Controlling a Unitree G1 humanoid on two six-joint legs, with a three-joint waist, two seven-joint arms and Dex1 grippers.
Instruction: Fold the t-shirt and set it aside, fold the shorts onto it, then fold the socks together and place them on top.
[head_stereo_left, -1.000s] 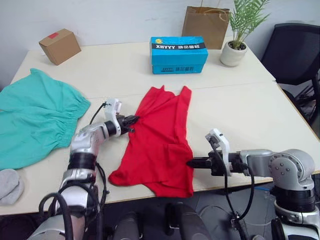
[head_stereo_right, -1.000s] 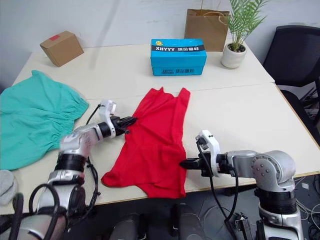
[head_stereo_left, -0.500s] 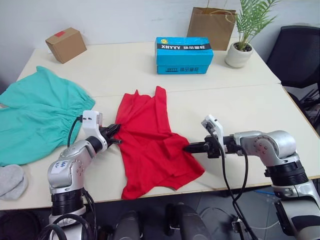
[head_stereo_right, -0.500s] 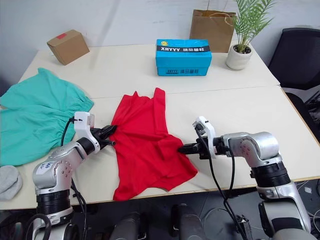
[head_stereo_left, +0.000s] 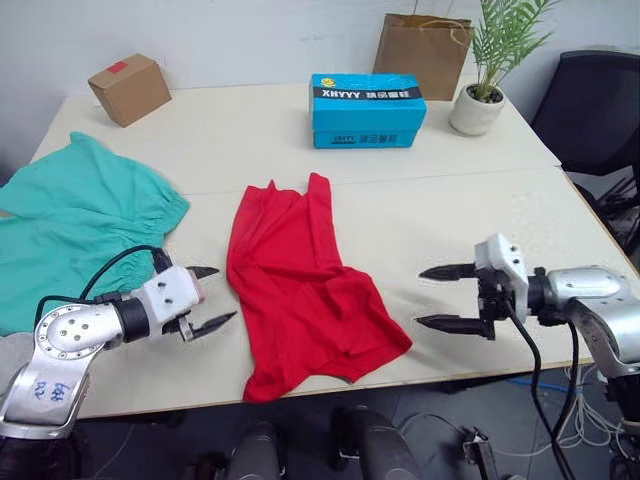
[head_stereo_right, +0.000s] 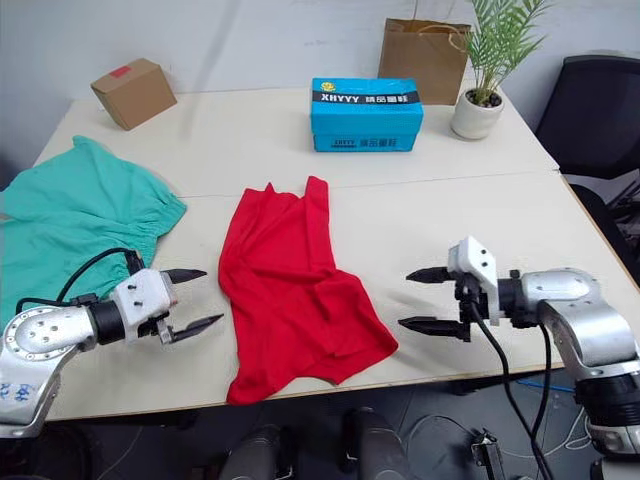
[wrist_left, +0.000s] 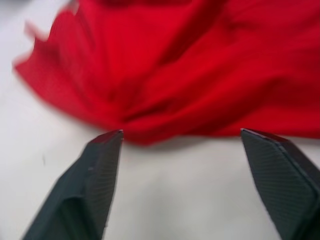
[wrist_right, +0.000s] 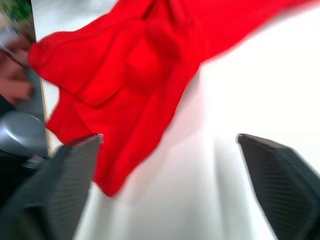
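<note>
1. Head views: the t-shirt (head_stereo_left: 300, 285) lies crumpled on the pale surface (head_stereo_left: 520, 215), running from its centre toward the near edge. The shorts (head_stereo_left: 75, 225) are spread at the left side, and a grey sock (head_stereo_left: 10, 350) shows at the near left edge. At the far side stand a cardboard box (head_stereo_left: 125, 88) on the left, a blue box (head_stereo_left: 368, 108) in the middle, and a brown paper bag (head_stereo_left: 425, 55) and a potted plant (head_stereo_left: 485, 70) on the right. A black chair (head_stereo_left: 595, 110) stands right of the surface, against a white wall (head_stereo_left: 250, 35). The left end effector (head_stereo_left: 212, 296) sits just left of the t-shirt, fingers spread apart, holding nothing. The right end effector (head_stereo_left: 433, 297) sits right of the t-shirt, also spread and empty. Nothing lies between either one and the cloth.

2. Left wrist view: both dark fingers (wrist_left: 90, 185) stand wide apart over bare surface, the t-shirt's rumpled edge (wrist_left: 200, 95) just beyond their tips.

3. Right wrist view: the fingers (wrist_right: 70, 180) stand wide apart over bare surface, the t-shirt (wrist_right: 140, 85) ahead of them.
</note>
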